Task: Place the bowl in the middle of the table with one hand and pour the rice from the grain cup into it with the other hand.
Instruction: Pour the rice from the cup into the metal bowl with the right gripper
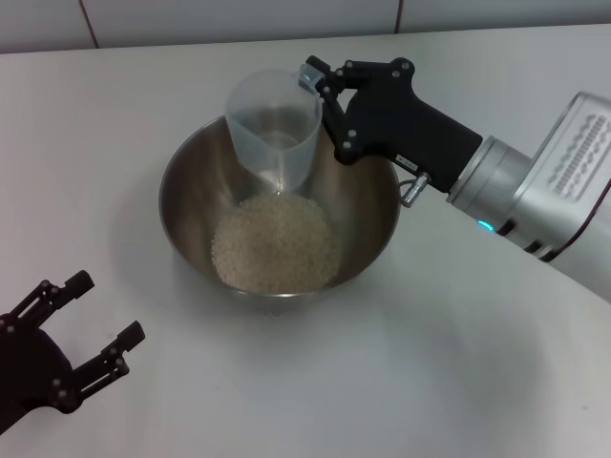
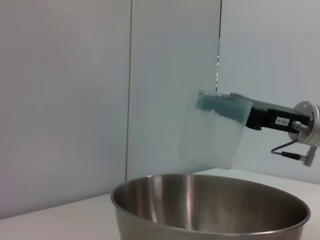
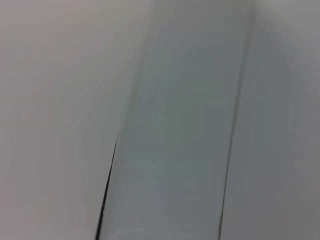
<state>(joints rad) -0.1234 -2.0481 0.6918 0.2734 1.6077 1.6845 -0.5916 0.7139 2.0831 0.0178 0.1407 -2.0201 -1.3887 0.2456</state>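
The steel bowl (image 1: 368, 215) stands in the middle of the white table (image 1: 115, 143), with a pale mound of rice (image 1: 275, 244) on its bottom. My right gripper (image 1: 325, 95) is shut on the clear grain cup (image 1: 274, 129) and holds it above the bowl's far rim, tilted, its lip pointing up. The cup looks empty. In the left wrist view the cup (image 2: 212, 130) hangs above the bowl (image 2: 210, 210), held by the right gripper (image 2: 235, 110). My left gripper (image 1: 100, 329) is open and empty, near the table's front left.
A tiled wall (image 2: 65, 100) stands behind the table. The right arm (image 1: 535, 191) reaches in from the right, above the table. The right wrist view shows only blurred wall panels.
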